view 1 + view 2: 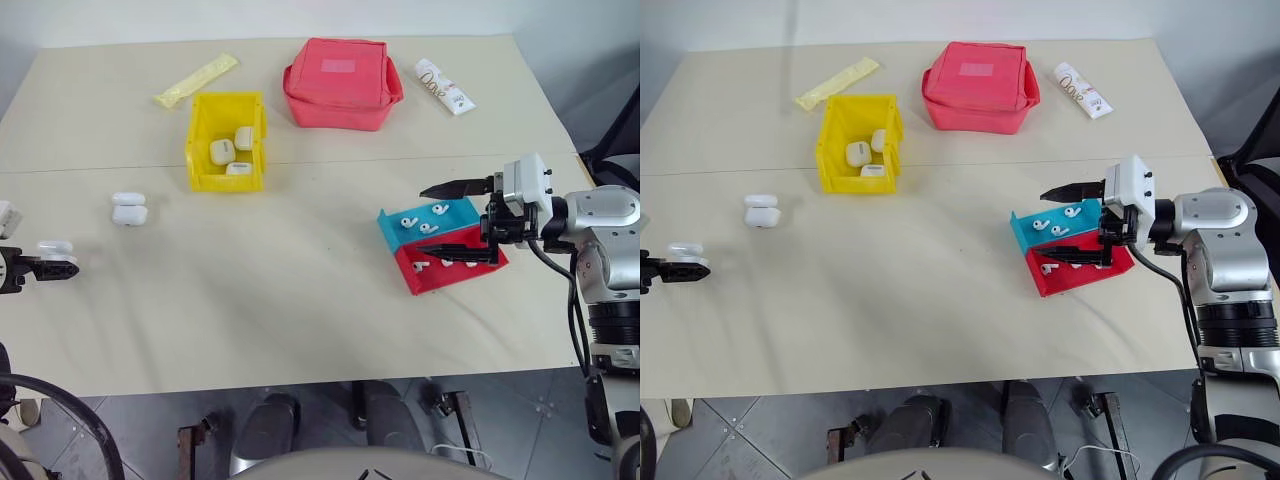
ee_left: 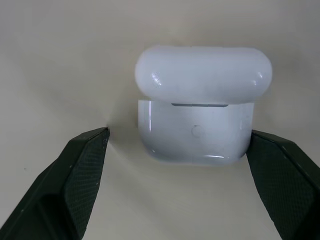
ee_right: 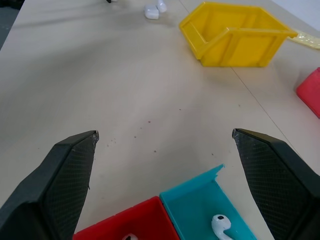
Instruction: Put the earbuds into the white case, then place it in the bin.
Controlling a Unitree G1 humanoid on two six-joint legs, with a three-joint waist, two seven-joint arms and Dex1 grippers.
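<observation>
Case [image 2: 200,107] sits between left hand [image 2: 177,137] fingers.

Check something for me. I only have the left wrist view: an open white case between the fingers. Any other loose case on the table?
Observer: Yes. A second open white case sits on the table between the left gripper and the yellow bin.
Operator: Where are the earbuds?
Observer: The earbuds are lying in the teal-and-red tray, on the robot's right side of the table.
Operator: And the right arm?
Observer: The right gripper hangs open over that tray, holding nothing.
</observation>
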